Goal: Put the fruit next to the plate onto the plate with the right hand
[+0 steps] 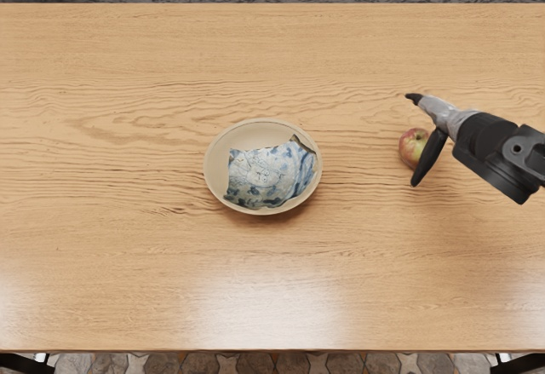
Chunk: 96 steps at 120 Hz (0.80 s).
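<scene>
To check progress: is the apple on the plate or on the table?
On the table. The apple lies to the right of the plate, clearly apart from it, beside the open right hand.

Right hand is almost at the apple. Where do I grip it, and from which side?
Take the small round red-and-yellow apple across its widest middle, coming from its right and above, where the open right hand is. It looks round and stands apart on the wooden table, so fingers can likely wrap opposite sides; the beige patterned plate lies leftward.
</scene>
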{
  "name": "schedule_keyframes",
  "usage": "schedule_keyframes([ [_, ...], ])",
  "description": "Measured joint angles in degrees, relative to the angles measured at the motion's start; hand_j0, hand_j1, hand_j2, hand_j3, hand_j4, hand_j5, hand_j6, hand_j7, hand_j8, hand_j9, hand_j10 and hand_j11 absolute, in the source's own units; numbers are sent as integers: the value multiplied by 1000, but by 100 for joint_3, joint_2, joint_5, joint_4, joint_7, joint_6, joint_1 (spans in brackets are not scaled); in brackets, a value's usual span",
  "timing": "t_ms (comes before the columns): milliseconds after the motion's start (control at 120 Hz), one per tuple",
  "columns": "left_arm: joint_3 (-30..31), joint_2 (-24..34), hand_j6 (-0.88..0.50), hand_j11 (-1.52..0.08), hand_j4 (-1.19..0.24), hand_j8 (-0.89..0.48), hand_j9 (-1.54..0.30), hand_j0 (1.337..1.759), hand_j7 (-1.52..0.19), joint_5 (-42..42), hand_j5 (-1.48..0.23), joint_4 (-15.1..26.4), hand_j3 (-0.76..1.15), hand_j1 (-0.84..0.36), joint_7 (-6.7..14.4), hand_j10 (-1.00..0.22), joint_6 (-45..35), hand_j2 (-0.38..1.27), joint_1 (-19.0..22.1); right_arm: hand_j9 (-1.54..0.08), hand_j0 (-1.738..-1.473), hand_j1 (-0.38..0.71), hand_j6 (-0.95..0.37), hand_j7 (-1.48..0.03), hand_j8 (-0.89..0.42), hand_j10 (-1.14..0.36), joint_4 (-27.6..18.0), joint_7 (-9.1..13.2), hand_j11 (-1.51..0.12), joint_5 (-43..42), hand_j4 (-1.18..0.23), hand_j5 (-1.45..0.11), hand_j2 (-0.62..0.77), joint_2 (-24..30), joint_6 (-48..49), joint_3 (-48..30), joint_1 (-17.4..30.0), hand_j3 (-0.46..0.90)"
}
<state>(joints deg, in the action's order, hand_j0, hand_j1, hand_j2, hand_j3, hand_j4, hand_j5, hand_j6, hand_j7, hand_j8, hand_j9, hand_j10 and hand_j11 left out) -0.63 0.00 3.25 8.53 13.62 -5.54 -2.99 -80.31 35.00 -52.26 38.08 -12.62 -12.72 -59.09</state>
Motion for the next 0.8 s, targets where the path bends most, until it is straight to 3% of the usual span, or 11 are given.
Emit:
schedule_keyframes([
  [425, 0, 0, -5, -5, -4, -4, -5, 1658, -5, 0, -5, 0, 0, 345, 1, -4, 0, 1, 0, -118, -1658, -242, -96, -118, -95, -94, 238, 0, -118, -166, -94, -119, -16, 31, -692, 56, 258, 0],
  [800, 0, 0, -5, -5, -4, -4, -5, 1658, -5, 0, -5, 0, 0, 345, 0, -4, 0, 1, 0, -221, -1658, -147, -175, -221, -174, -173, 439, 0, -221, -194, -173, -222, -31, -437, -783, 50, 286, 0],
])
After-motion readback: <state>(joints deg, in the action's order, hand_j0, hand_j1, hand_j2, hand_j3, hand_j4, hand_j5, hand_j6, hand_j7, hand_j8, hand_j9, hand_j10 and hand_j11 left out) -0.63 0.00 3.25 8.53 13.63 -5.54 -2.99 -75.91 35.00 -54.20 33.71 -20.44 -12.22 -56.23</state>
